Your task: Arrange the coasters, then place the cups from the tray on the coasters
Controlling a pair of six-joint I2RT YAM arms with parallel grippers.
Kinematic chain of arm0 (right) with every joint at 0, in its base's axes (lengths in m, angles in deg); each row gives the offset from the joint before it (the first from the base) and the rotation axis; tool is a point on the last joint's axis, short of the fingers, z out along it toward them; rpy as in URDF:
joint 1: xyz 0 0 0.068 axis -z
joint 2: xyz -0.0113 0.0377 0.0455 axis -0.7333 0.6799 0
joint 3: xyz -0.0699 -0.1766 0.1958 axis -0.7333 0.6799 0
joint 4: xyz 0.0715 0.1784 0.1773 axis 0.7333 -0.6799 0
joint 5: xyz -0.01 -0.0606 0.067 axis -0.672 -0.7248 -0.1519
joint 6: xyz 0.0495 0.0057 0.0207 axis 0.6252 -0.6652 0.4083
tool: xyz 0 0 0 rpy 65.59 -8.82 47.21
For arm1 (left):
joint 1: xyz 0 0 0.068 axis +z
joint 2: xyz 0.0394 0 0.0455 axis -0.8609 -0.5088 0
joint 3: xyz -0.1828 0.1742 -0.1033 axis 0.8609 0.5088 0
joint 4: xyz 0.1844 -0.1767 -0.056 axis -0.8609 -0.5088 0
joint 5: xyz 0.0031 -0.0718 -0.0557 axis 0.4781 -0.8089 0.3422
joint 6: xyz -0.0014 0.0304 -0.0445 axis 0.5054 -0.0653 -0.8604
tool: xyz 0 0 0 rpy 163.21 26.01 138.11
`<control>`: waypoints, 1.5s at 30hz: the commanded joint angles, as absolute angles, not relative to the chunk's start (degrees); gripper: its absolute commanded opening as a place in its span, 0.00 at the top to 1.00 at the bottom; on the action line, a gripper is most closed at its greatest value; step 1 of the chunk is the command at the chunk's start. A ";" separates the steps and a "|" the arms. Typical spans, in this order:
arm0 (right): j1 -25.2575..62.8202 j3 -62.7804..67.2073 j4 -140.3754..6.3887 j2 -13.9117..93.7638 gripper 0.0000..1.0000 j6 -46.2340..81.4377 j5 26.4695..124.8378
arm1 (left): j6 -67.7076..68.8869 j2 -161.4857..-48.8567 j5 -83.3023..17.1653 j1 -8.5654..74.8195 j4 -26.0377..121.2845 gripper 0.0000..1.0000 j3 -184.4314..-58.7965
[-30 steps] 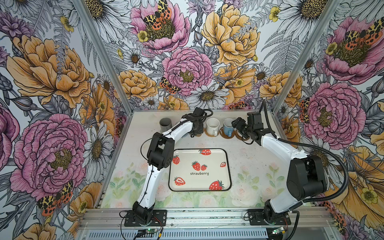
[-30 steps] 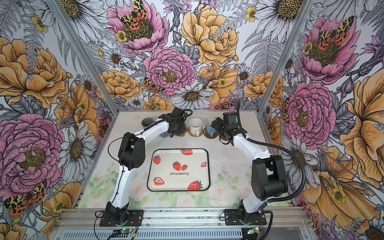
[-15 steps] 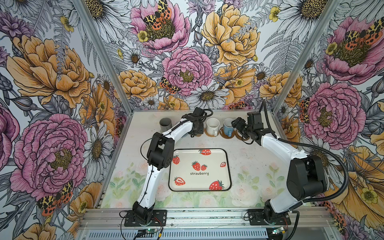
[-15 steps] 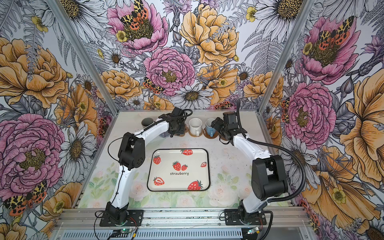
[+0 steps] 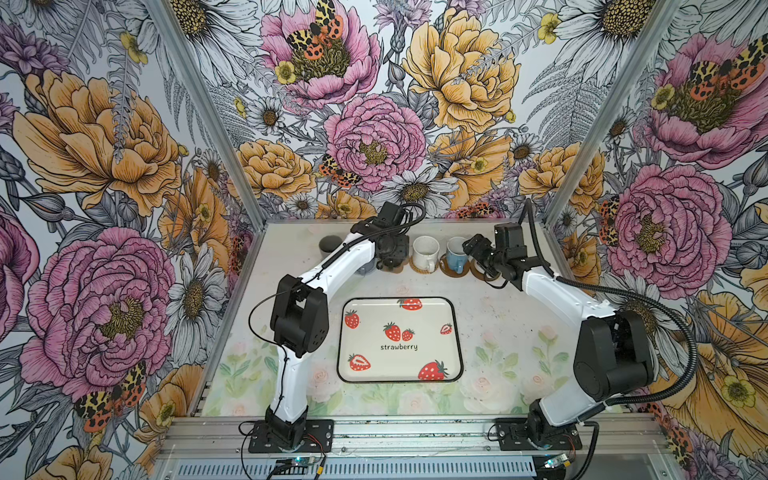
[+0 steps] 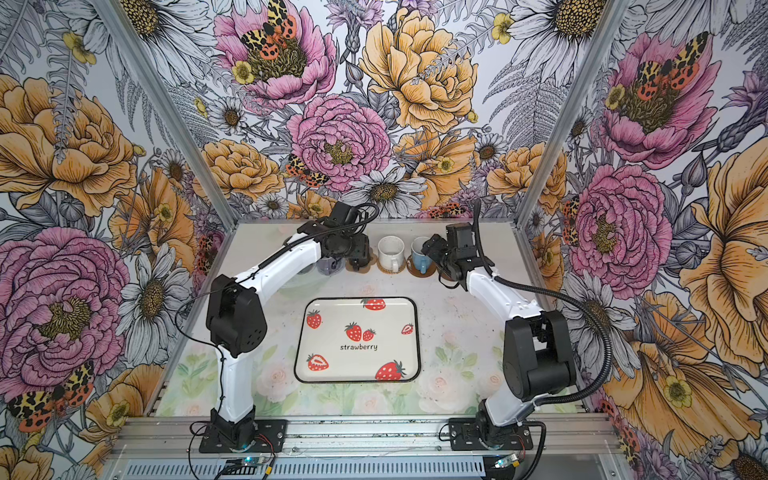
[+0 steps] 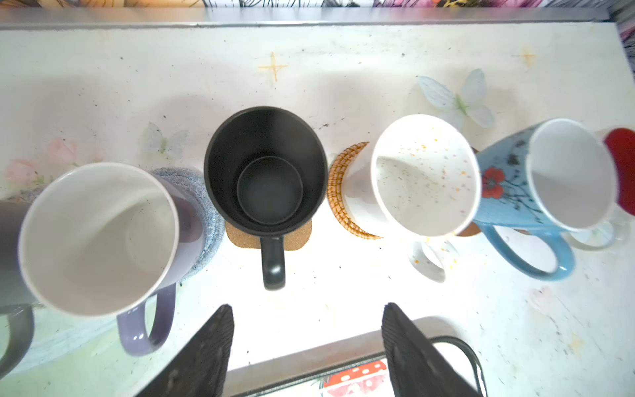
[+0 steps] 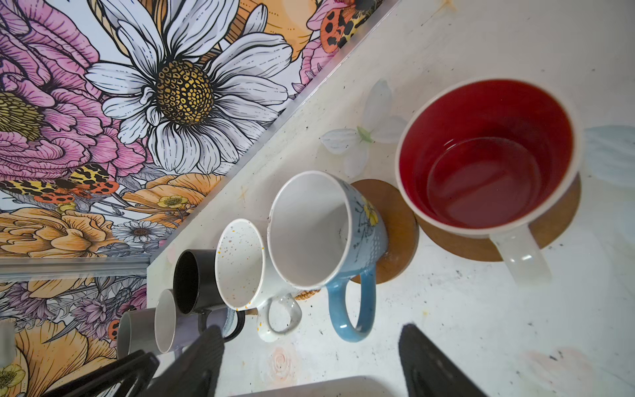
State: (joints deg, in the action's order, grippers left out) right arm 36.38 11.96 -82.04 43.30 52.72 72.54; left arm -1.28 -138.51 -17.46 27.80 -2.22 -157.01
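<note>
left gripper [image 7: 307, 309]: jaws wide, nothing between, just off the handle of the black mug [image 7: 264, 172], which stands on the tan coaster [image 7: 240, 240] | right gripper [image 8: 311, 328]: jaws wide, nothing between, near the red-lined white mug [image 8: 488, 154] on a dark brown coaster [image 8: 464, 247] | tray [image 5: 399, 365]: mid-table, well apart from the mug row

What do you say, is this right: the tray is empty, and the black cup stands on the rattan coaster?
Not quite. The tray is empty, but the black cup stands on the tan coaster. The rattan coaster lies under the speckled cup. The left wrist view shows this.
</note>
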 commanded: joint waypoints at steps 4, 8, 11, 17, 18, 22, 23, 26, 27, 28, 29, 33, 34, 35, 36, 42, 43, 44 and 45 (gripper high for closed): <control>35.61 12.56 -81.64 39.17 0.14 51.41 70.84 | 2.36 -128.13 -13.42 25.38 4.23 0.25 -148.49; 34.57 12.50 -81.67 38.19 0.12 50.81 69.95 | 3.43 -119.86 -12.13 24.83 8.22 0.21 -142.32; 33.93 12.24 -81.64 37.67 0.10 50.12 69.95 | 4.16 -113.94 -9.51 24.68 10.54 0.15 -137.07; 32.65 12.30 -81.67 35.47 0.01 47.92 69.95 | 5.82 -99.96 -3.05 25.11 17.25 0.01 -124.17; 32.49 12.40 -81.69 34.89 0.01 47.73 69.86 | 6.11 -97.26 -2.63 25.27 18.70 0.01 -121.91; 32.07 13.08 -81.73 32.08 0.01 45.52 69.47 | 8.67 -87.91 -0.72 25.65 22.72 0.01 -114.57; 31.98 13.40 -81.73 31.14 0.01 44.80 69.21 | 9.28 -85.97 0.30 25.61 23.57 0.01 -112.98; 31.50 14.79 -81.84 27.41 0.01 41.05 67.01 | 10.69 -80.50 4.15 25.85 25.68 0.01 -108.14; 31.28 15.54 -81.86 25.84 0.01 39.97 65.52 | 11.14 -78.98 5.63 25.92 26.20 0.01 -106.63; 31.10 16.48 -81.74 24.10 0.01 38.82 63.74 | 11.54 -77.44 7.15 26.09 26.79 0.01 -104.98; 30.87 17.30 -81.81 22.69 0.01 37.63 62.17 | 12.03 -76.22 8.14 26.29 27.28 0.01 -103.56; 30.54 22.24 -81.82 15.83 0.01 32.92 54.73 | 12.64 -72.62 13.97 27.13 29.70 0.01 -97.72; 30.48 23.92 -81.91 14.03 0.01 31.46 52.24 | 12.69 -72.07 15.83 27.78 31.52 0.01 -95.67; 30.50 24.97 -81.95 12.98 0.01 30.45 50.51 | 12.71 -71.75 17.76 28.33 33.60 0.01 -93.64; 30.47 26.41 -81.86 11.72 0.01 28.92 48.18 | 12.62 -71.51 19.28 29.56 35.87 0.01 -91.31; 30.55 35.48 -80.32 8.89 0.01 17.03 36.85 | 14.40 -71.71 18.34 36.70 49.22 0.01 -78.15; 30.55 37.31 -78.85 9.05 0.01 14.99 36.32 | 14.80 -71.82 17.30 37.83 52.80 0.01 -75.79; 30.53 39.72 -76.53 9.33 0.01 12.96 35.65 | 14.80 -72.22 15.58 39.64 56.87 0.01 -73.02; 30.62 42.09 -73.16 9.59 0.01 10.96 35.78 | 15.00 -72.62 12.46 41.60 61.04 0.01 -70.36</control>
State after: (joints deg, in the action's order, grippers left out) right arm 30.67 38.01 -79.00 9.16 20.02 41.11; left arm 13.16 -72.09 15.85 38.14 46.61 -75.22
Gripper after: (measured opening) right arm 0.990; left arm 0.987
